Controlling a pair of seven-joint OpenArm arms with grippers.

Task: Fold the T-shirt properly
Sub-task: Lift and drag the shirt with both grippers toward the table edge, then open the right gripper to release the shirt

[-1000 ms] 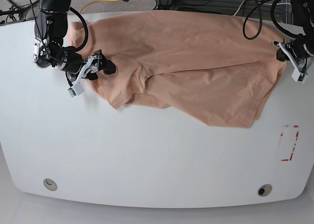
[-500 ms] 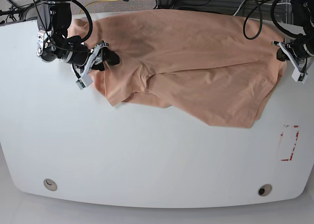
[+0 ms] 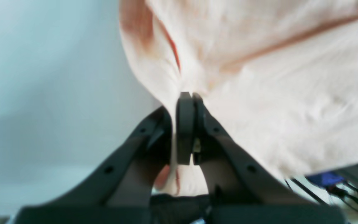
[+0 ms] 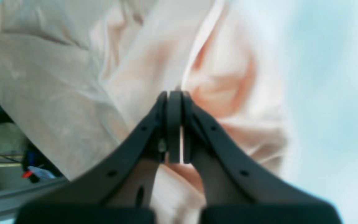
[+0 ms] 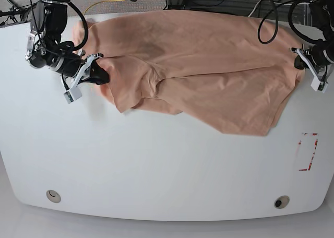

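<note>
We are looking at the big white table (image 5: 156, 165). The peach T-shirt (image 5: 209, 66) is lying spread across its far half, wrinkled and partly doubled over. Our right gripper (image 4: 174, 93) is pinching the shirt's edge at one end, jaws pressed together. Our left gripper (image 3: 186, 95) is pinching the other end's edge the same way.

Bright, even light; both wrist views blurred, overexposed.
</note>
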